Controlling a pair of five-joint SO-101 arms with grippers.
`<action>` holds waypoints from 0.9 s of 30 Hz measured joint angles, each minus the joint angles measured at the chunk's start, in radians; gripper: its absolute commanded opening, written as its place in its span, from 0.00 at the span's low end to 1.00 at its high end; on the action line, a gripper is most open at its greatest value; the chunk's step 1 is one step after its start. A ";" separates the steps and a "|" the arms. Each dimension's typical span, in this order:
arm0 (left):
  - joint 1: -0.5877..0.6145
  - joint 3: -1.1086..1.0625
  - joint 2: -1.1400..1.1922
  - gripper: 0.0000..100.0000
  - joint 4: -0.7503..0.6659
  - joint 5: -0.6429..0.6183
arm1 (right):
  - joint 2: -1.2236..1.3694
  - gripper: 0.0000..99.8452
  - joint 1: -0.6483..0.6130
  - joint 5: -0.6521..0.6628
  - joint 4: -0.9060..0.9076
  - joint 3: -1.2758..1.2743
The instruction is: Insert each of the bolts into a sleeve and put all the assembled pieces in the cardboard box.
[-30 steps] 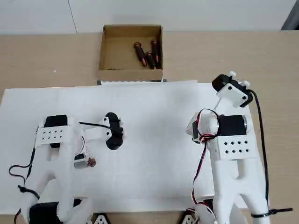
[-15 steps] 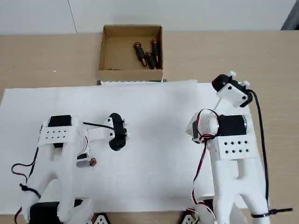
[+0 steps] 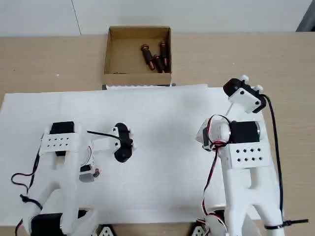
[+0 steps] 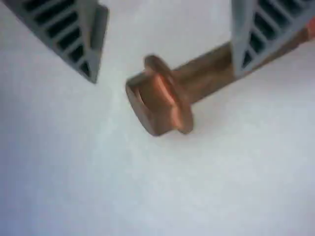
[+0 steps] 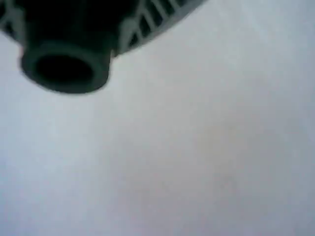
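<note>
A copper bolt (image 4: 158, 104) lies on the white paper, its flanged head between my left gripper's (image 4: 165, 49) grey fingers (image 4: 74, 34). That gripper is open, and the bolt's shaft runs off behind one finger. From above, the bolt (image 3: 97, 172) peeks out beside the left gripper (image 3: 88, 172) at the near left. My right gripper (image 5: 98, 29) is shut on a black sleeve (image 5: 64, 68), whose open end hangs over the paper. The cardboard box (image 3: 138, 78) stands at the back with several assembled pieces (image 3: 155, 56) inside.
White paper (image 3: 162, 113) covers most of the wooden table (image 3: 49, 54). The right arm (image 3: 243, 152) stands at the near right, with its black wrist camera (image 3: 243, 94) farther back. The left arm's black camera (image 3: 123, 142) juts toward the middle.
The left arm has shifted a little to the right and settled over the bolt, which has stayed in place. The right arm has not moved.
</note>
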State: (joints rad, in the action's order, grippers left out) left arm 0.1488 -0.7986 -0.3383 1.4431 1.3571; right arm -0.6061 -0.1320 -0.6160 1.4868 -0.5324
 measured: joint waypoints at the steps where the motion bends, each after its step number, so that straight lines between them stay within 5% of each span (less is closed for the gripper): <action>1: 0.000 0.000 0.000 0.17 0.000 0.000 | 0.000 0.00 0.000 0.000 0.000 0.000; 12: -0.003 -0.018 0.000 0.16 -0.095 0.000 | 0.000 0.00 0.000 0.000 0.000 0.000; 19: -0.009 -0.028 0.061 0.03 -0.121 0.000 | 0.000 0.00 0.000 0.000 0.000 0.000; 27: -0.009 -0.025 0.074 0.01 -0.118 0.000 | 0.000 0.00 0.000 0.000 0.000 0.000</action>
State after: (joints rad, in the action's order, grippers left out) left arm 0.1396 -0.8232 -0.2647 1.3249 1.3571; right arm -0.6061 -0.1320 -0.6160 1.4868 -0.5324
